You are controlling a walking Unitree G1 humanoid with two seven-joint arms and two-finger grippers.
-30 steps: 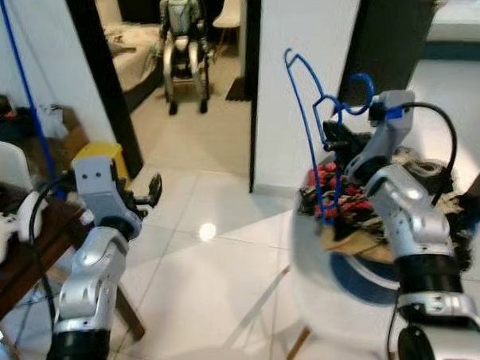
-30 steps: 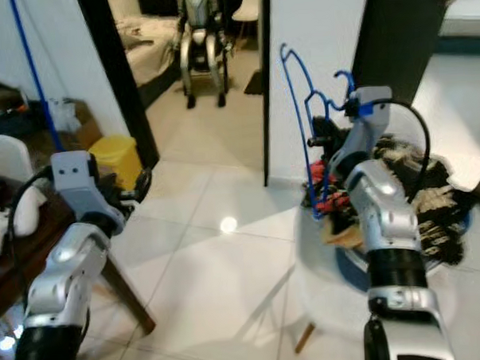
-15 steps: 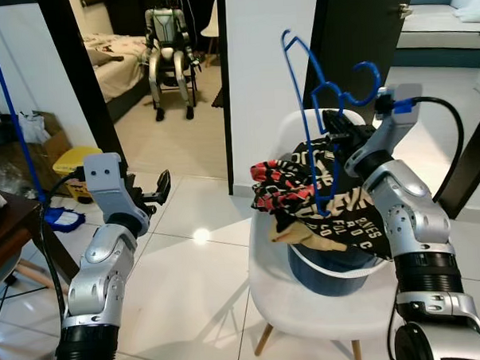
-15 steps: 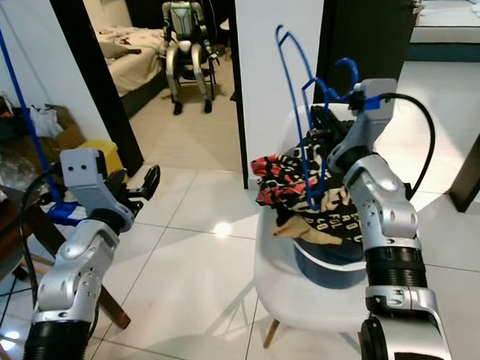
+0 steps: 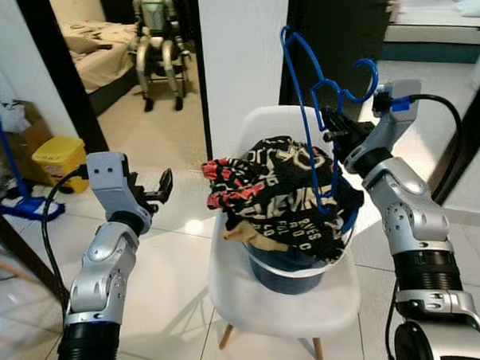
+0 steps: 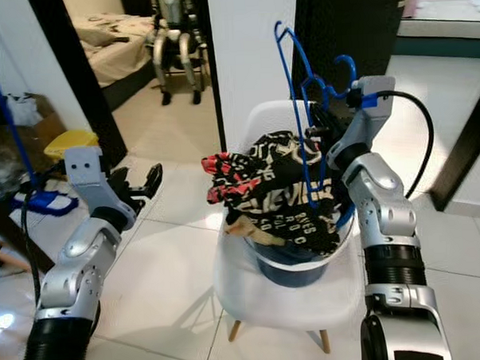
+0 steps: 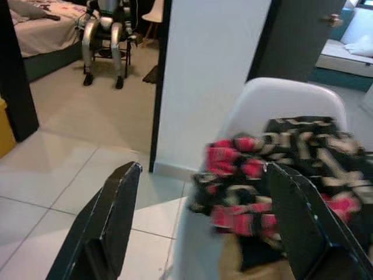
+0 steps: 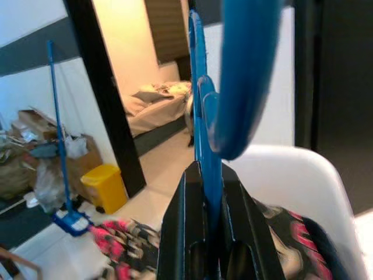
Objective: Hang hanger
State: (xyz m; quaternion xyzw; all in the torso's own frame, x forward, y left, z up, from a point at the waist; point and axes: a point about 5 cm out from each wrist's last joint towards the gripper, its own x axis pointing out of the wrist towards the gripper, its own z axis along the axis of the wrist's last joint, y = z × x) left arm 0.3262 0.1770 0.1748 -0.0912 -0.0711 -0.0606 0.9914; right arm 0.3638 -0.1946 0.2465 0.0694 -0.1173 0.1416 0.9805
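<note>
Our right jaws stay clamped on the hanger [image 5: 310, 105] above the chair [image 5: 285, 305]; left jaws remain apart. We have turned, the chair now centered.

Blue wire hanger [image 5: 312, 105] — upright, pinched between closed fingers [image 8: 186, 233].

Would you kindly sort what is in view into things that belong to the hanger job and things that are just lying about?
Job:
- blue hanger, clamped upright in the right gripper
- left gripper, open and holding nothing

Lying about:
- white chair
- patterned clothes heaped in the blue basin on the chair
- yellow bin
- blue mop
</note>
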